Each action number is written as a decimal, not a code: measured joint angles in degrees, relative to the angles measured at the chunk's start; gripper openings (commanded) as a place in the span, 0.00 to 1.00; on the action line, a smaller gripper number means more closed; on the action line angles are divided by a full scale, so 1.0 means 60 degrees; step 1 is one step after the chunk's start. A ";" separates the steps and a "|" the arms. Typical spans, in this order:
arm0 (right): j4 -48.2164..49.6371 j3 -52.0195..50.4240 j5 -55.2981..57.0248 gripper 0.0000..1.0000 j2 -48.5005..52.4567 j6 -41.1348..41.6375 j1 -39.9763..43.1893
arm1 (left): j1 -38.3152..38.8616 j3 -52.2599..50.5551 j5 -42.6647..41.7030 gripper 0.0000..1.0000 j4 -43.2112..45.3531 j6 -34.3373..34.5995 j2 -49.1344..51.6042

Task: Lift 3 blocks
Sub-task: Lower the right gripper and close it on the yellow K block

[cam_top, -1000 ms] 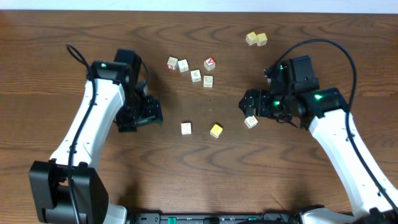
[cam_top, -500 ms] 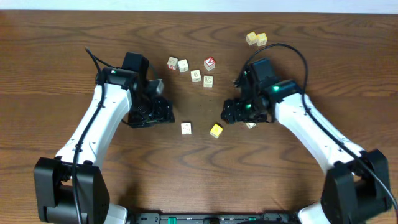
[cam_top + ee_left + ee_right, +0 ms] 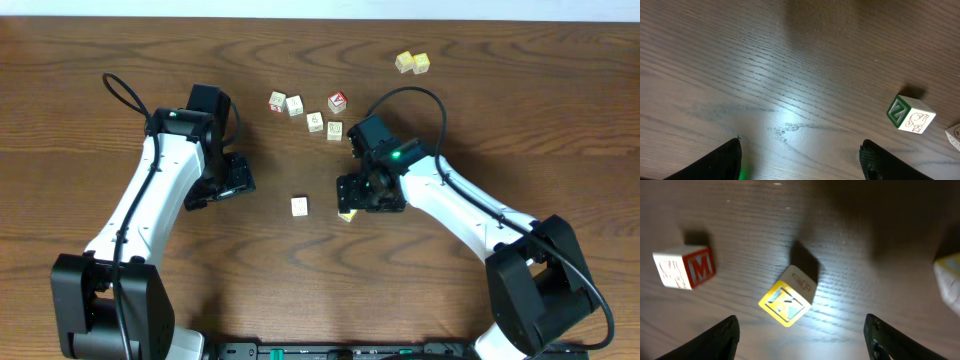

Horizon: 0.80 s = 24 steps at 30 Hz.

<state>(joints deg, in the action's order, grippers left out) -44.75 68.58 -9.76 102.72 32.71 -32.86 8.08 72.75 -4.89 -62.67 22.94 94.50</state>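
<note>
Swings the right gripper (image 3: 800, 335) from right of centre to mid-frame, jaws spread wide and empty above the yellow block (image 3: 787, 297), not touching it. Eases the left gripper (image 3: 800, 150), likewise wide and empty, back leftward from the whitish block (image 3: 299, 206). Hides most of the yellow block under the right arm (image 3: 450, 205) overhead. Lifts nothing yet; looks set for a yellow grab.

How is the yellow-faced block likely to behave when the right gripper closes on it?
The yellow-faced block looks like rigid wood, so it probably won't deform. It sits diagonal to the open right gripper, so closing may catch corners and twist it. Flat-sided, it shouldn't roll.
</note>
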 measured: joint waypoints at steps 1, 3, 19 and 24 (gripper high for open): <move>0.0000 0.0000 0.0055 0.79 0.0000 0.0397 -0.0091 | 0.0000 0.0000 0.0022 0.76 0.0000 0.0004 0.0000; 0.0007 0.0000 0.0106 0.79 0.0004 0.1264 -0.0295 | 0.0000 0.0000 0.0058 0.76 0.0000 0.0004 0.0000; 0.0576 0.0011 0.1730 0.57 0.0947 0.4965 -0.1100 | 0.0000 0.0000 0.0095 0.76 -0.0062 0.0004 0.0000; 0.0623 0.0011 0.2029 0.54 0.0947 0.5085 -0.1100 | 0.0000 0.0000 0.0095 0.76 -0.0080 0.0007 0.0000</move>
<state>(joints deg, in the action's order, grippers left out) -41.01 68.64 2.42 108.40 63.22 -39.46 8.08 72.75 -4.32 -63.16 22.98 94.50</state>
